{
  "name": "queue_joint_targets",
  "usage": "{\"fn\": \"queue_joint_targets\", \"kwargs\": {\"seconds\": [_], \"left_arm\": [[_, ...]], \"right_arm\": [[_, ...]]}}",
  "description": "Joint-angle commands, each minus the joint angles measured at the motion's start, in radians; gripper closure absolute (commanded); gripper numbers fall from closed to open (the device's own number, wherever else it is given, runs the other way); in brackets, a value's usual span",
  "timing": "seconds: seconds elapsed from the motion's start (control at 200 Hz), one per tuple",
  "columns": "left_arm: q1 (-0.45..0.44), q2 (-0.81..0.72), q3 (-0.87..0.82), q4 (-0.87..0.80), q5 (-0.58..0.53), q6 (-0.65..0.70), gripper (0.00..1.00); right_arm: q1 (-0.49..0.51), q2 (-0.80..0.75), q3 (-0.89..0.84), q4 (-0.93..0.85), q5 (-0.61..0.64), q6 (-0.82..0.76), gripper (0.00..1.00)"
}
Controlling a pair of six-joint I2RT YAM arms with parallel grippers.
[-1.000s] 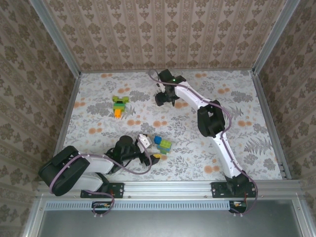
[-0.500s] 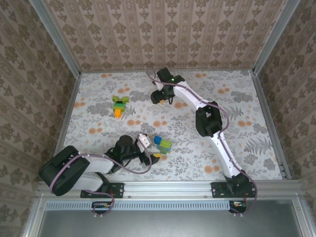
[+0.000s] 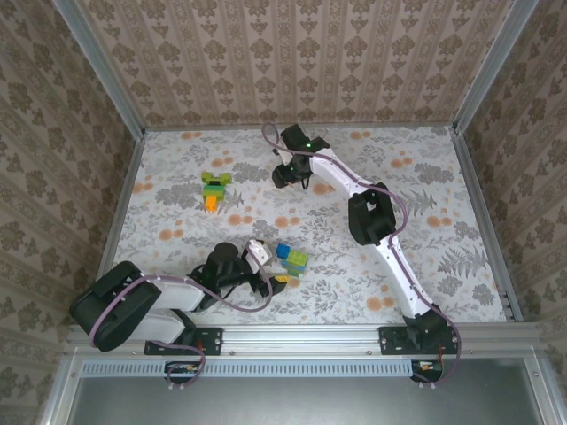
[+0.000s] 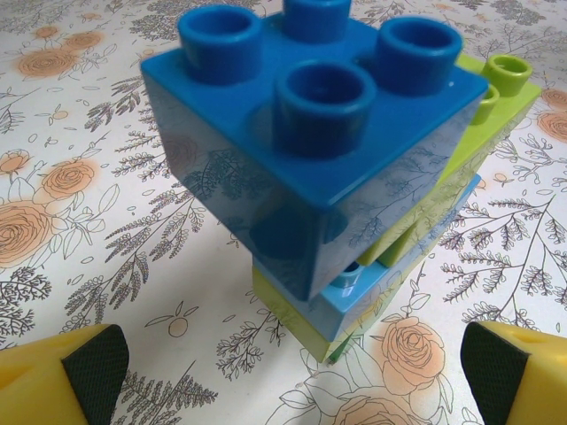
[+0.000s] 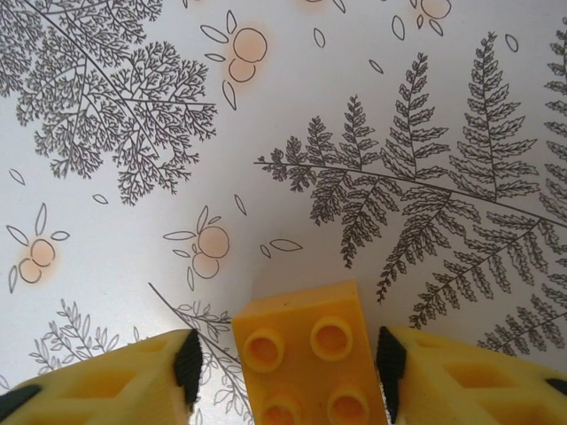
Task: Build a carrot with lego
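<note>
The carrot [image 3: 213, 189], lime and dark green on top with an orange tip, lies at the back left of the table. In the right wrist view an orange-yellow lego brick [image 5: 306, 354] sits studs up on the table between the yellow fingers of my right gripper [image 5: 288, 363]. A gap shows on its left side and the right pad is very close. That gripper [image 3: 283, 174] hangs over the back middle of the table. My left gripper [image 4: 288, 372] is wide open in front of a stack of blue and lime lego [image 4: 328, 168], also seen from above as a stack [image 3: 291, 257].
The floral table cover [image 3: 425, 212] is ringed by patterned walls and an aluminium frame. The right arm [image 3: 372, 217] stretches diagonally across the middle. The left arm [image 3: 151, 301] lies low along the near edge.
My right gripper has shifted slightly left over the back of the table and its jaws have narrowed around the orange-yellow brick. The left arm has not moved.
</note>
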Motion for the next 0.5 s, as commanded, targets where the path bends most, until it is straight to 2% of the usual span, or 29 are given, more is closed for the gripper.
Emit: {"fn": "queue_joint_targets", "kwargs": {"seconds": [0.0, 0.24, 0.495], "left_arm": [[0.011, 0.003, 0.014, 0.004, -0.003, -0.015, 0.0], [0.012, 0.006, 0.015, 0.006, 0.003, -0.011, 0.0], [0.012, 0.011, 0.021, 0.025, 0.019, 0.021, 0.0]], "right_arm": [[-0.002, 0.029, 0.023, -0.023, -0.026, 0.008, 0.47], [-0.002, 0.003, -0.003, -0.035, -0.003, 0.016, 0.61], [-0.002, -0.154, -0.174, -0.017, 0.074, 0.109, 0.71]]}}
